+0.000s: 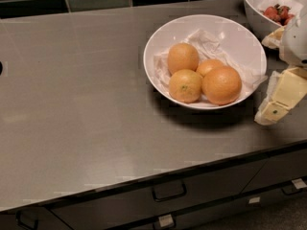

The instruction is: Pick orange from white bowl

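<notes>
My claw (280, 99) hangs empty at the right edge of the bench (72, 104), and it is fully open. Neighbouring oranges (184, 85) crowding the orange (221, 85) in the white bowl (158, 42) could foil my grasp.

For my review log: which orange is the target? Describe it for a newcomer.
On the grey counter, find the wide white bowl lined with paper. Of four inside, the orange is the largest and deepest-coloured, front right, nearest the gripper outside the right rim.

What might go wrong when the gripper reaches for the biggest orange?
The largest, deep-coloured orange lies against a small orange and a paler yellowish orange, so a grasp may nudge those instead. The pale gripper sits just right of the wide white paper-lined bowl and may knock its rim coming in.
</notes>
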